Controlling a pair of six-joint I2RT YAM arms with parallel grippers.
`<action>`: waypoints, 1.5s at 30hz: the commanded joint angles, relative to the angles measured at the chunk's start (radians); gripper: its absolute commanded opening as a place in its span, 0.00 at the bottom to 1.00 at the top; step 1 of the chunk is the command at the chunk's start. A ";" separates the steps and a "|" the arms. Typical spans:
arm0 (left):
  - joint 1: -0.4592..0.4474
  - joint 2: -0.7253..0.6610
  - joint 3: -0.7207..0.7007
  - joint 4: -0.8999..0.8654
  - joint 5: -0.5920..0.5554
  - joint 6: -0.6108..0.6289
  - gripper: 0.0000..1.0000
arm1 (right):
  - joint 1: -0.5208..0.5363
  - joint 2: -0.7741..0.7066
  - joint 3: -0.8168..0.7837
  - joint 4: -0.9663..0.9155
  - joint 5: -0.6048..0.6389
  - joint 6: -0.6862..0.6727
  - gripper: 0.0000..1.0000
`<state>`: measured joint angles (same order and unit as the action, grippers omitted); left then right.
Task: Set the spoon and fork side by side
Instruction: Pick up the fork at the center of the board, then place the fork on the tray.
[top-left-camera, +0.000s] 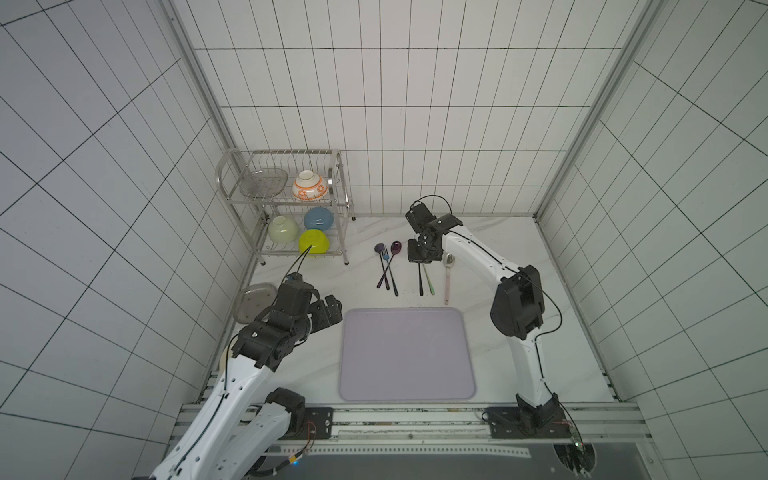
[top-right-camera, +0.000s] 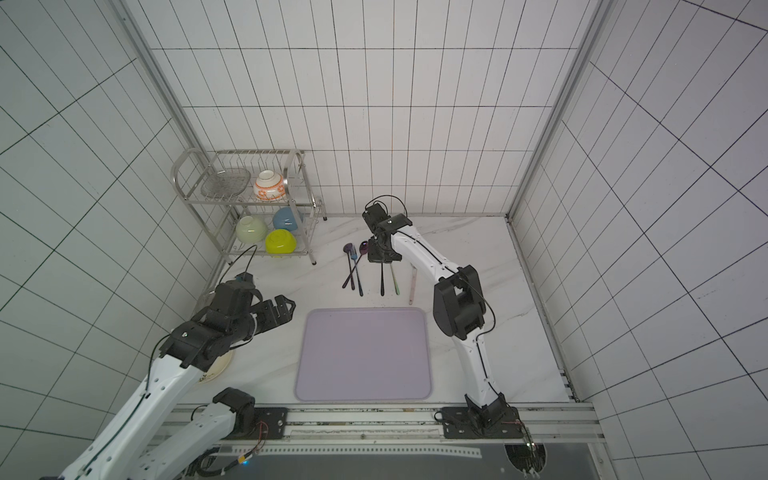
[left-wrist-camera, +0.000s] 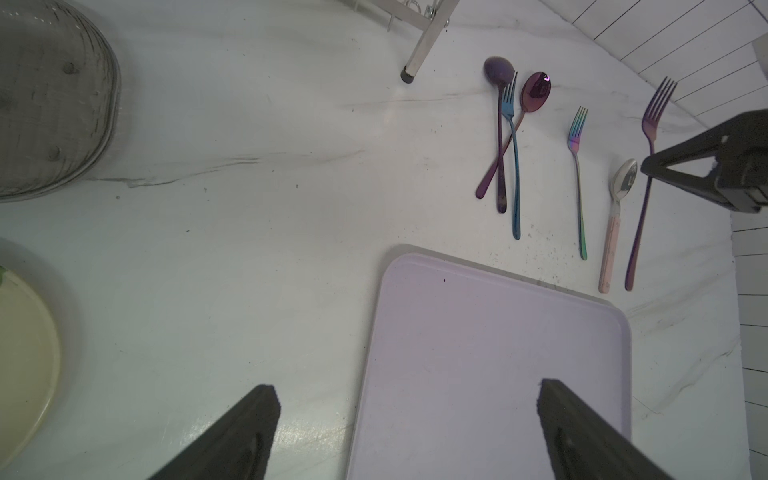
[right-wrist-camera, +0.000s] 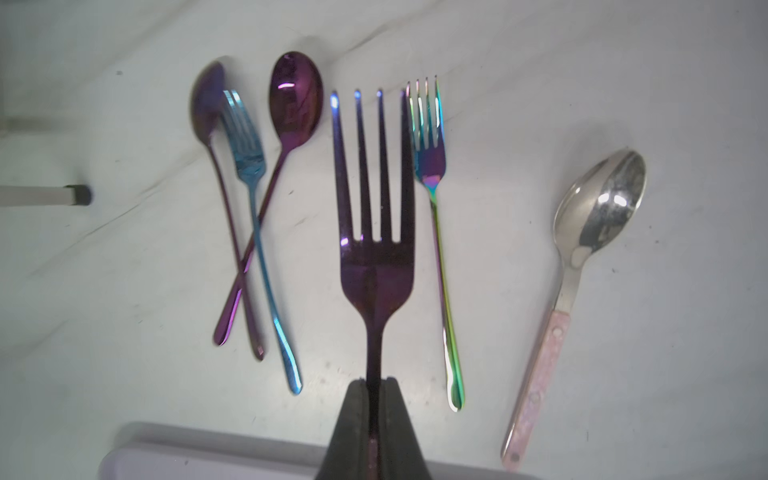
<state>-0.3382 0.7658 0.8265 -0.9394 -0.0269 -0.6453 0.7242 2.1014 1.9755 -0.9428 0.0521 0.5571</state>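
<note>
One dark purple metal fork (right-wrist-camera: 376, 266) is clamped by its handle in the right end effector (right-wrist-camera: 376, 384). The left end effector (left-wrist-camera: 407, 392) stands wide apart.

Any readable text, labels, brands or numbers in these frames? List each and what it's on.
No text reads clearly.
Small dark marking on the left arm's white link: too small to read.
Orange pattern on the white bowl: not lettering.
The purple fork and the tray: no markings seen.
</note>
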 joint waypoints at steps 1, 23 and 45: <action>0.003 -0.054 -0.013 0.002 -0.057 -0.014 0.98 | 0.109 -0.109 -0.153 0.020 0.017 0.216 0.00; 0.004 -0.334 0.191 -0.411 -0.185 -0.145 0.98 | 0.551 0.108 -0.116 0.035 0.062 0.734 0.00; 0.005 -0.471 0.087 -0.427 -0.131 -0.134 0.99 | 0.600 0.261 0.016 -0.025 0.034 0.630 0.00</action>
<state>-0.3382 0.3092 0.9184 -1.3624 -0.1608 -0.7860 1.3205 2.3318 1.9747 -0.9382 0.0898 1.2137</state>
